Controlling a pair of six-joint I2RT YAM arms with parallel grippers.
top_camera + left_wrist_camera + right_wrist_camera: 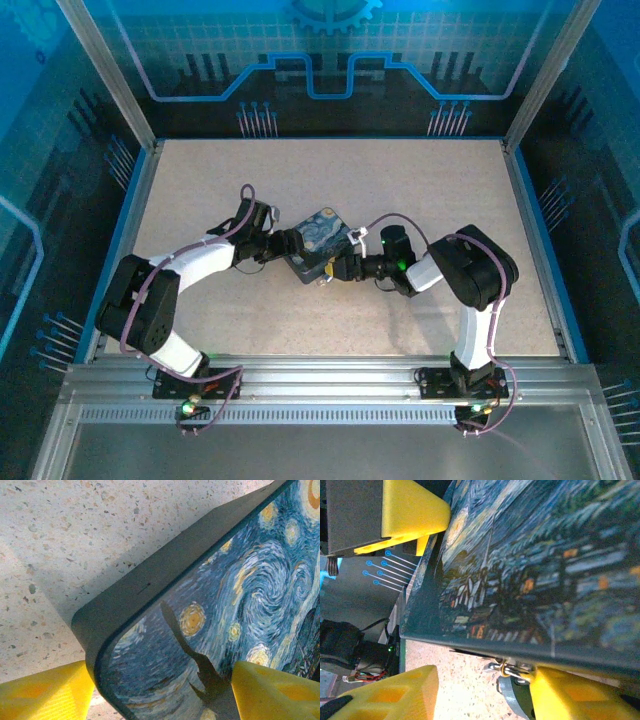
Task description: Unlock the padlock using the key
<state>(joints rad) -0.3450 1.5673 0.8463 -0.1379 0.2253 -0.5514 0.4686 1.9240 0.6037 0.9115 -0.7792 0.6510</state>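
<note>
**Lining up on padlock (pixel 514 700)**

Box (pixel 225 605) corner clamped by left fingers (pixel 45 695), tilted. The padlock hangs under its near edge, touching one of the spread right fingers (pixel 570 697). Key not made out. Centre padlock between fingers before squeezing.

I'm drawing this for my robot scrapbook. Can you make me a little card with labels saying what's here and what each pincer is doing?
box: dark blue with a swirly starry painting, in the middle of the table
left pincer: clamped across one corner of the box
right pincer: open, straddling the padlock
padlock: small, grey, hanging from metal rings at the box's edge
table: speckled beige
</note>
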